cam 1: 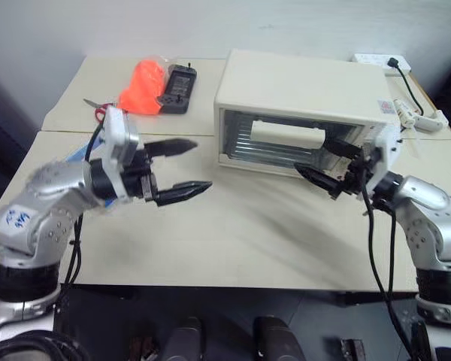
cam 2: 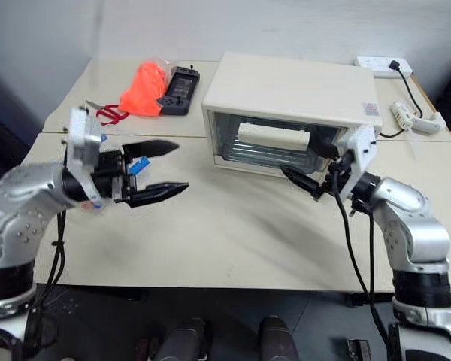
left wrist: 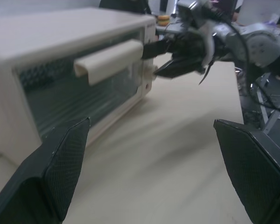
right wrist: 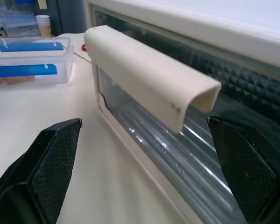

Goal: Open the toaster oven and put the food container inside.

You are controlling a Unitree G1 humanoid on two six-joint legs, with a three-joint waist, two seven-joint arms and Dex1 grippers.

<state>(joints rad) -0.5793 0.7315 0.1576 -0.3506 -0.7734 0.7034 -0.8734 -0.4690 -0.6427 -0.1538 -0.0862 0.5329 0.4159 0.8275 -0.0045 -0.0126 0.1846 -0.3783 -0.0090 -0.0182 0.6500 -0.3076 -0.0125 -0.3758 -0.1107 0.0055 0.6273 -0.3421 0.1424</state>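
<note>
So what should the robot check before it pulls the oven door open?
1. Toaster oven door shut, ready to open: ok.
2. Bar handle free, nothing on it: ok.
3. Right end effector open and right in front of the handle, not yet gripping it: ok.
4. Left end effector open, holding nothing, away from the door: ok.
5. Table in front of the door free for it to drop down: ok.
6. Food container lid clipped on, waiting on the table beside the oven: ok.
</note>
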